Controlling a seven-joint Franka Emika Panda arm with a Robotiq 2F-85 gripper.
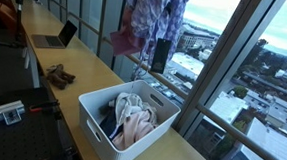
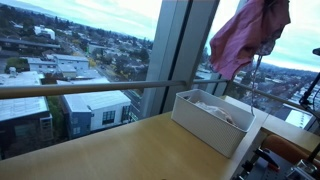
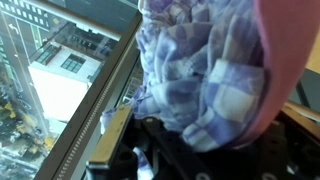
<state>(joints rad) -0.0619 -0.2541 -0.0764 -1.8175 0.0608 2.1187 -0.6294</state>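
Garment (image 1: 152, 18): purple-check and pink cloth, hanging high over the basket, clear of its rim.
Gripper: buried in the folds, clenched on the garment.
Basket (image 1: 91, 117): white, near end of the table (image 1: 84, 61) by the window; more clothes (image 1: 131, 119) lie inside, not lifted.
Far left: laptop (image 1: 58, 35).

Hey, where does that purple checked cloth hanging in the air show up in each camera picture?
In an exterior view: the cloth hangs at top centre, above the white basket.
In an exterior view: the cloth is at top right, looking pink, above the basket.
Wrist view: the cloth fills the upper middle and right.
Shared landmark: the window over the city.
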